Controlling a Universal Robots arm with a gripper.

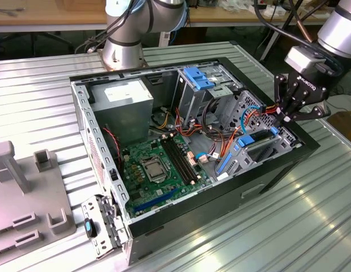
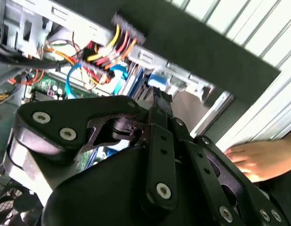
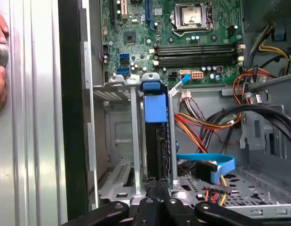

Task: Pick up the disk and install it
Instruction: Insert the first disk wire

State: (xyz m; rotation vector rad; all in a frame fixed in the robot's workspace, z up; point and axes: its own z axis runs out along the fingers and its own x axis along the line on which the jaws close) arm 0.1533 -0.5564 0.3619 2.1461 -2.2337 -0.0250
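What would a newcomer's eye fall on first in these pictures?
First comes the open computer case on the ribbed metal table, with its green motherboard bare. Next is the gripper at the case's end on the exterior view's right, close to the disk, which sits in the drive cage. A person's hand is beside the case.

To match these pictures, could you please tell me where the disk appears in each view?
Exterior view: the disk stands on edge in the drive cage, near the gripper.
First wrist view: it sits between the cage's metal rails.
Second wrist view: its blue end shows past the gripper.
Shared landmark: the green motherboard.
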